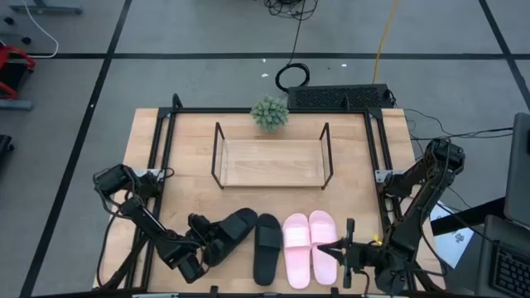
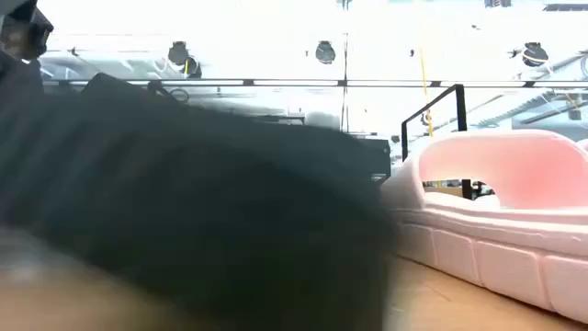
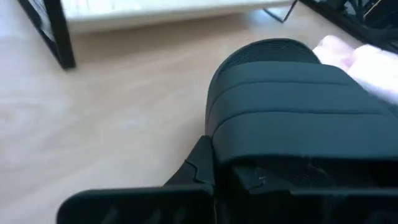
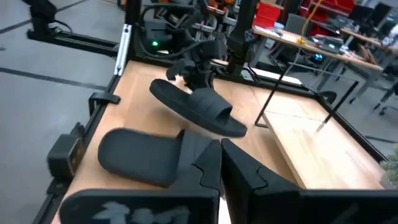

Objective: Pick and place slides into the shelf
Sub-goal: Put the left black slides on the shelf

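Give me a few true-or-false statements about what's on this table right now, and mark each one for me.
1. The left gripper is shut on a black slide. True.
2. The shelf already holds two slides. False: its board is bare.
3. The pink slides lie side by side on the table. True.
4. The right gripper is carrying a pink slide. False: it is shut and holds nothing.
5. A small green plant stands behind the shelf. True.
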You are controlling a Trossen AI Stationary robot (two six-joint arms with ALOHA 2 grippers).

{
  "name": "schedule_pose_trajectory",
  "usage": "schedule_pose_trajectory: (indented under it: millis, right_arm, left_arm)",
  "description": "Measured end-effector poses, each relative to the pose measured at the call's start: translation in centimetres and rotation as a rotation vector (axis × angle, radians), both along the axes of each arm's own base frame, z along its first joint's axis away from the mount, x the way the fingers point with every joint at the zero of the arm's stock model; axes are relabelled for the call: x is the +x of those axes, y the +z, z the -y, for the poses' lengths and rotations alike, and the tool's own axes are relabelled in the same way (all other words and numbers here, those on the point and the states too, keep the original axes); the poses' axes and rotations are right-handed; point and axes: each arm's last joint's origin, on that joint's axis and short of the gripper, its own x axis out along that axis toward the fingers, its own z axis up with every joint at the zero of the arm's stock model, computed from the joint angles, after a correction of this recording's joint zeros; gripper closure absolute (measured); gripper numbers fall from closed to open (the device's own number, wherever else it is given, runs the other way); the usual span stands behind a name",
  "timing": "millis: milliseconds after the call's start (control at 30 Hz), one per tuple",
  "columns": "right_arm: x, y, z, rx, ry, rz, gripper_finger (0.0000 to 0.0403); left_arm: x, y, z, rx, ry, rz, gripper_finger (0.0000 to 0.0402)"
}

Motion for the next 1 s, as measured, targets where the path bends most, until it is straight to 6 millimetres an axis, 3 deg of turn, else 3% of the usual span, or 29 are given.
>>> schedule_pose_trajectory:
  millis: [367,533,800,1000]
  right_arm:
    - [3.6,-0.2,1.9,0.139,0.113,-0.131,0.0403]
    - [5.7,0.2,3.2,0.195,0.211,-0.150,0.0403]
    - [8.4,2.0,4.4,0.248,0.508,-0.052,0.0396]
    - [9.3,2.8,5.2,0.207,0.581,0.026,0.0366]
  left_arm:
    - [-0.7,3.8,-0.7,0.089,-0.043,0.048,0.0401]
    - [0.4,6.3,0.8,0.131,-0.113,0.040,0.0401]
    - [2.2,12.1,4.1,0.242,-0.282,0.027,0.0401]
    - [3.4,13.9,5.1,0.302,-0.374,0.030,0.0401]
